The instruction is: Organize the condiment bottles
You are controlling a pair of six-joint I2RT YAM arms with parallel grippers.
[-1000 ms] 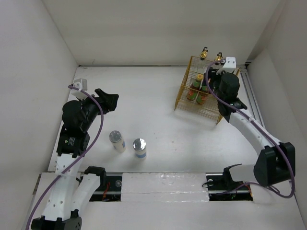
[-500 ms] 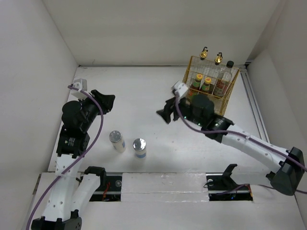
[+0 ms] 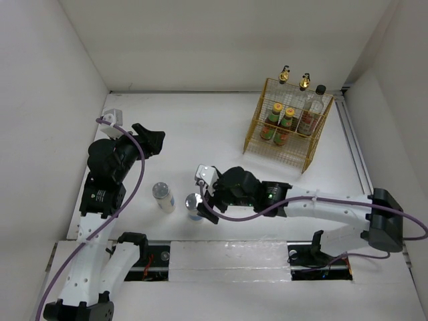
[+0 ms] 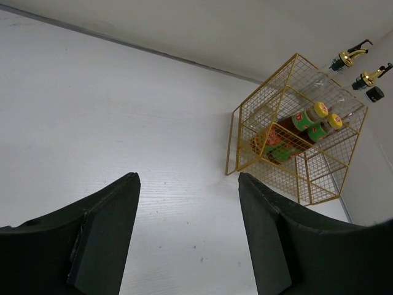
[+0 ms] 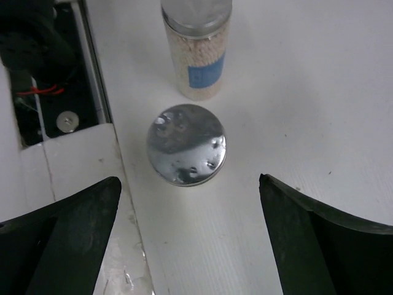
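**Q:** Right hand?
**A:** I logged its fingers spread wide, poised over one silver-lidded jar and not touching it. The second jar stood just beside it on the tabletop.
**Q:** Left hand?
**A:** Fingers apart, holding nothing. The red-sauce bottles sat in the yellow basket.

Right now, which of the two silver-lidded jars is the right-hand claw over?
The right-hand jar: the open right gripper hangs over its lid, one finger to each side. The other jar stands apart, to its left.
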